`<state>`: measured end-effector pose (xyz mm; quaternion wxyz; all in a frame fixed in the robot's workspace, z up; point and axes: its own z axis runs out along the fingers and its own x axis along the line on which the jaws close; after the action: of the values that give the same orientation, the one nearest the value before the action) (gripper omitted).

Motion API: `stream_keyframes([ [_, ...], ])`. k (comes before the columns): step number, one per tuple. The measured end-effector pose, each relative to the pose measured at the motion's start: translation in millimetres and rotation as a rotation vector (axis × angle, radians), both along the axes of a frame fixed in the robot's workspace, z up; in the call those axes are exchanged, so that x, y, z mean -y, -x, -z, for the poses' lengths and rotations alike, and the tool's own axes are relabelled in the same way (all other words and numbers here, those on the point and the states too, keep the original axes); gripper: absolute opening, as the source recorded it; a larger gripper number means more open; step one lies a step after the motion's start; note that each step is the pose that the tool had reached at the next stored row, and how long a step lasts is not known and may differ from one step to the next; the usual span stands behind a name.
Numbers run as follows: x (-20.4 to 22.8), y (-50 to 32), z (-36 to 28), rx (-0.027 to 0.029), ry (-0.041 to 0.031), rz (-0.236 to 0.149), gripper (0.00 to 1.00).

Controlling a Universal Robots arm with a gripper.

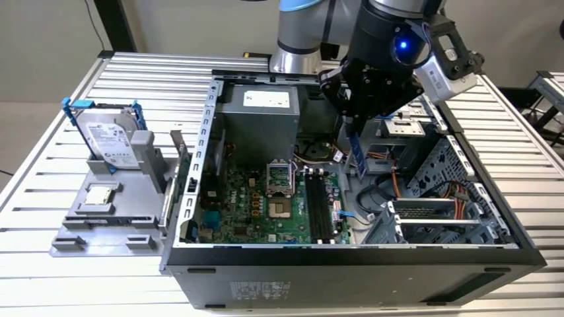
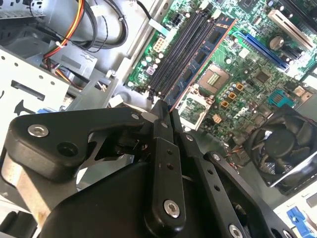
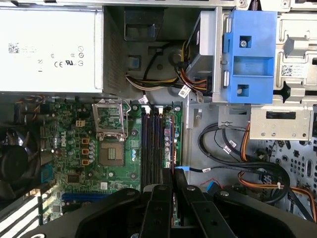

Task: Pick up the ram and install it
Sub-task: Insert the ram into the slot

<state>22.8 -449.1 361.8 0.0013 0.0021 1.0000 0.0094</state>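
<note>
Slatted aluminium counter (image 1: 79,290), pale wall behind. On it lies an open dark grey computer tower case (image 1: 352,271), its side off, green motherboard (image 1: 255,205) facing up. At the exterior view's left sits a grey moulded fixture tray (image 1: 66,239) carrying a silver hard drive in a blue bracket (image 1: 110,135) and a small square silver processor chip (image 1: 100,193). The black two-finger gripper (image 1: 350,125) hangs over the case interior, clenched on the ram (image 1: 356,155), a thin narrow board seen on edge, bluish, pointing down from the fingers. The ram's lower end sits above the case, just to the exterior view's right of the row of long black memory slots (image 1: 319,208) and apart from them. In both wrist views the gripper (image 2: 167,111) (image 3: 173,174) lines up near the end of the slots (image 2: 183,49) (image 3: 151,144).
</note>
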Motion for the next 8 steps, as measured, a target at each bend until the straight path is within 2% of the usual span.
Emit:
stream_keyframes([
  [8, 0.0, 0.0, 0.2, -0.0001, 0.0001, 0.000, 0.00],
])
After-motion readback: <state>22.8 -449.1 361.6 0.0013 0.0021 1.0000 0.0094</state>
